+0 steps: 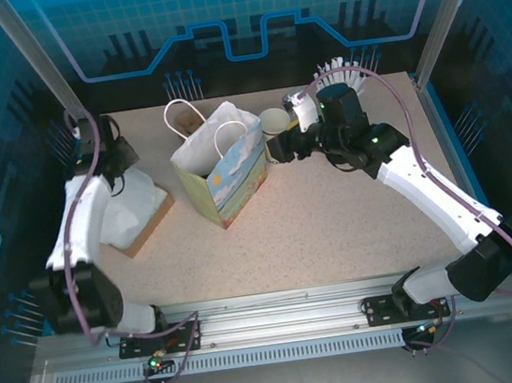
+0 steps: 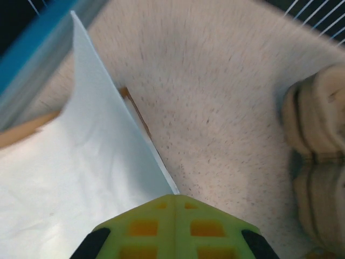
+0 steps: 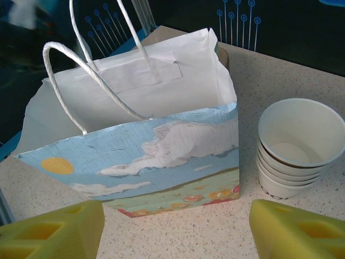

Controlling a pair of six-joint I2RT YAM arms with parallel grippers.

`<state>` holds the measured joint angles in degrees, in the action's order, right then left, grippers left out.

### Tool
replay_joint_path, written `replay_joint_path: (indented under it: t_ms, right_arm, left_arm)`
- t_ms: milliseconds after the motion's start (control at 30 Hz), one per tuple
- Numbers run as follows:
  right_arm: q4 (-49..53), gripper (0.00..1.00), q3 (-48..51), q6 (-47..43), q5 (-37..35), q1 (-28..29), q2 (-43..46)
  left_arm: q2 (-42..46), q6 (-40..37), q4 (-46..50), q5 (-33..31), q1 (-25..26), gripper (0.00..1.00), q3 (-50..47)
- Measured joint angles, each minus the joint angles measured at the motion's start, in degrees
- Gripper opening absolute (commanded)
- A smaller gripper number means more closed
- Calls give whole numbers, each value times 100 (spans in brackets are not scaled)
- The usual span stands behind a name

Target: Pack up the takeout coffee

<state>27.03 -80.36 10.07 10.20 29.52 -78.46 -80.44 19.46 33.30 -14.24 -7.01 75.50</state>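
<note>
**Left jaws closed at a white sheet, right jaws wide and empty before the bag**

The left gripper (image 2: 173, 205) had its jaws pressed fully together, with no gap between them. A white sheet (image 2: 70, 183) hung under it, and the sheet's edge ran right up to the fingertips. The sheet was pinched. The sheet was being lifted off a brown box (image 1: 152, 226) at the left of the table (image 1: 336, 228). At the right edge of the left wrist view sat a beige ribbed shape (image 2: 318, 156), too blurred to name.

The right gripper (image 3: 178, 229) stood wide open with nothing between its fingers (image 3: 54, 232). It faced the bag (image 3: 161, 145) and the cups (image 3: 294, 145).

The bag stood upright near the middle of the table with its mouth open and both white handles raised. Its printed side showed sky, clouds and a sun. The cups, white and lidless, were nested in a stack just beside the bag's corner, on the right arm's side, and did not touch it. The top cup was empty.

Where the coffee stood could not be told.
</note>
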Motion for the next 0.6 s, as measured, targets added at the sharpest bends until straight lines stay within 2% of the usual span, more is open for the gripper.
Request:
replay_joint_path:
  t_ms: [133,267,433,600]
  right_arm:
    - [33,73,-17,-2,-81,13,96]
    - [61,73,-94,-52,-151,13,164]
    - [146,74,-164,-129,-304,17,247]
    - [278,74,-236,-212,-474,17,273]
  left_arm:
    - [1088,-61,85,11,0,0,127]
    - [1646,-280,295,219,39,0,745]
    - [1864,-522,450,1202,214,0,1871]
    - [1620,-758,557,2323,813,0,2909]
